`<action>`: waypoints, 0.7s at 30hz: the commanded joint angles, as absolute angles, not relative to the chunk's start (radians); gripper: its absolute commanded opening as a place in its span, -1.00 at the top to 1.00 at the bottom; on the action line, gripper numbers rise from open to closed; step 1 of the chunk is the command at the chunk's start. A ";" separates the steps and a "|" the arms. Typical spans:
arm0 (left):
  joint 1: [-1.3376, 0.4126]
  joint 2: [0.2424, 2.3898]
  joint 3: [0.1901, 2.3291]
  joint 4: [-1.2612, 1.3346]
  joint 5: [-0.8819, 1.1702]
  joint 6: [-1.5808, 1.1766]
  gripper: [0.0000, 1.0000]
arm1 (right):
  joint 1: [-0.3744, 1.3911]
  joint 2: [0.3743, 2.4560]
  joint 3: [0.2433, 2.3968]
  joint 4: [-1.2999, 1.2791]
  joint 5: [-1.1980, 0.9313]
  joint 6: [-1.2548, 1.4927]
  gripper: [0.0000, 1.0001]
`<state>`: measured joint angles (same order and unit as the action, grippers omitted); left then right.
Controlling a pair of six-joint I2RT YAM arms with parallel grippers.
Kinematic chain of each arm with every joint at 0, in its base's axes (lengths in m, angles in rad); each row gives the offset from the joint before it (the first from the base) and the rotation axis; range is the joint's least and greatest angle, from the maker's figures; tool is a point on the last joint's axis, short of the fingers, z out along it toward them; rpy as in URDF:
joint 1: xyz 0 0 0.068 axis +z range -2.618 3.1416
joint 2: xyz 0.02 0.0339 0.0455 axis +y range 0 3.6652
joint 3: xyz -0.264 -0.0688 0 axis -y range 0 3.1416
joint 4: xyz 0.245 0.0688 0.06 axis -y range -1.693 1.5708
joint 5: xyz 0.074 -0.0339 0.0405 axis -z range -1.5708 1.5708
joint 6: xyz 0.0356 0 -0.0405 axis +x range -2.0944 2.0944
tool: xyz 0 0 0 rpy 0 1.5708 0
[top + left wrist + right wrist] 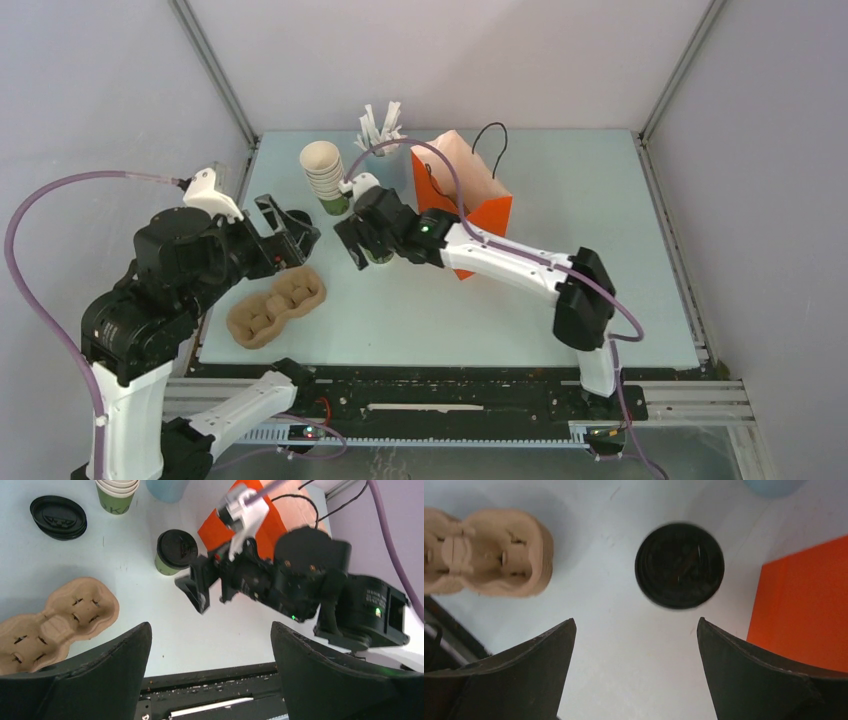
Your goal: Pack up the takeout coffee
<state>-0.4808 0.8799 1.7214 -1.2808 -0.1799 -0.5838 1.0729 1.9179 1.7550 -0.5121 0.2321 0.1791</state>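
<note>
The takeout coffee (172,555) is a small green paper cup with a round, shiny black plastic lid. It stands upright on the smooth, pale counter (530,322), near the orange bag (470,195) and apart from the brown tray (277,307).

The tray is made of rough, bumpy paper pulp, with round hollows for cups. The bag is stiff paper with thin black string handles, and its top is open. I cannot see inside it.

At the back, cream-and-green paper cups (325,175) sit one inside another in a tall stack. Flat black lids (57,516) are piled up too. White sticks (380,125) poke up behind the stack.

The right gripper (635,625) hangs over the coffee with its dark fingers spread wide, holding nothing. The left gripper (210,627) is also spread wide and holds nothing.
</note>
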 commanded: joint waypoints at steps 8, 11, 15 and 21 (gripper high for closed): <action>-0.474 0.845 1.697 -1.316 -0.132 -0.580 -0.86 | 1.034 2.192 2.220 -0.740 0.344 0.150 -0.99; -0.474 0.844 1.701 -1.325 -0.130 -0.567 -0.86 | 1.018 2.236 2.267 -0.754 0.324 0.154 -0.99; -0.474 0.843 1.713 -1.339 -0.148 -0.552 -0.86 | 0.996 2.258 2.282 -0.751 0.312 0.155 -0.99; -0.474 0.857 1.731 -1.342 -0.158 -0.538 -0.87 | 0.979 2.287 2.289 -0.749 0.275 0.130 -0.99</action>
